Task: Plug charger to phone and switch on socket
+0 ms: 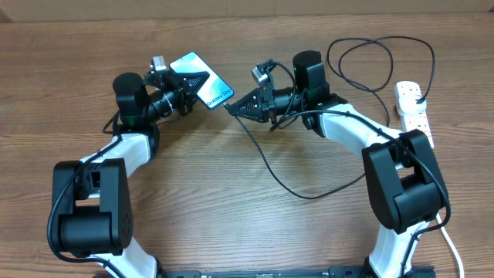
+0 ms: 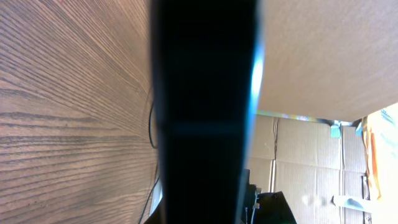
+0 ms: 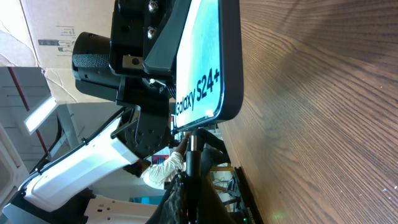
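The left pincer [image 1: 187,87] is clamping the phone [image 1: 205,86], the right pincer [image 1: 234,109] pinching the charger [image 3: 193,147] tip. It should be entering squarely, gently.

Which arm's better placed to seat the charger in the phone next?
Right. Its claw grips the charger with the tip just at the end edge of the phone; the left claw only holds the phone up.
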{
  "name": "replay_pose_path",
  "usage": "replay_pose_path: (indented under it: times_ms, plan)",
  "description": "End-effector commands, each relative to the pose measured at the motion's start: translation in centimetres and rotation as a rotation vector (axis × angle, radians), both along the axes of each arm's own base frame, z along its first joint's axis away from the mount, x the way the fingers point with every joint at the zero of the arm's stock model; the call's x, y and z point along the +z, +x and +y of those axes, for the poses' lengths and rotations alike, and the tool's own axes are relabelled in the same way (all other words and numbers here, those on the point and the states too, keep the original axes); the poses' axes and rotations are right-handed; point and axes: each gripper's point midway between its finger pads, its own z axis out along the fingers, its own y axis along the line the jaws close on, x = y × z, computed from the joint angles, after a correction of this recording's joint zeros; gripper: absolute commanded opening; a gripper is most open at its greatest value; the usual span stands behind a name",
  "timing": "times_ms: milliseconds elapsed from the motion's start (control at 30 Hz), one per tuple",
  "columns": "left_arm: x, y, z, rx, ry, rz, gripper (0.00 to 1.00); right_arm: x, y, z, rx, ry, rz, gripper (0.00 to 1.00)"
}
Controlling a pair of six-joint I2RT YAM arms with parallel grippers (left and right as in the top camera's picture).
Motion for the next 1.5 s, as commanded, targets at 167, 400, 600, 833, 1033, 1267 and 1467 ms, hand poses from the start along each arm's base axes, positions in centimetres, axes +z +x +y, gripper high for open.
replay_pose_path:
  times_ms: [167, 400, 600, 833, 1033, 1267, 1467]
  plan:
    - [1.2, 0.1, -0.4, -0.01, -0.016, -0.019, 0.04, 1.4, -0.3, 0.1, 0.004, 0.014, -0.03, 0.04]
    - [1.2, 0.0, -0.5, -0.014, -0.021, -0.014, 0.04, 1.3, -0.1, 0.1, -0.004, 0.01, -0.031, 0.04]
    - [1.2, 0.0, -0.5, -0.018, -0.022, -0.013, 0.05, 1.3, -0.1, 0.1, -0.005, 0.009, -0.031, 0.04]
    - [1.3, -0.1, -0.7, -0.028, -0.021, -0.016, 0.04, 1.3, -0.1, 0.1, -0.006, 0.009, -0.024, 0.04]
    - [1.2, -0.2, -1.3, -0.031, -0.017, -0.019, 0.04, 1.4, -0.1, 0.1, -0.008, 0.009, -0.017, 0.04]
    - [1.2, -0.2, -1.6, -0.033, -0.016, -0.019, 0.04, 1.2, 0.2, 0.1, -0.024, 0.001, -0.011, 0.04]
    - [1.2, -0.3, -1.6, -0.041, -0.017, -0.019, 0.05, 1.0, 0.7, 0.0, -0.054, -0.012, 0.003, 0.04]
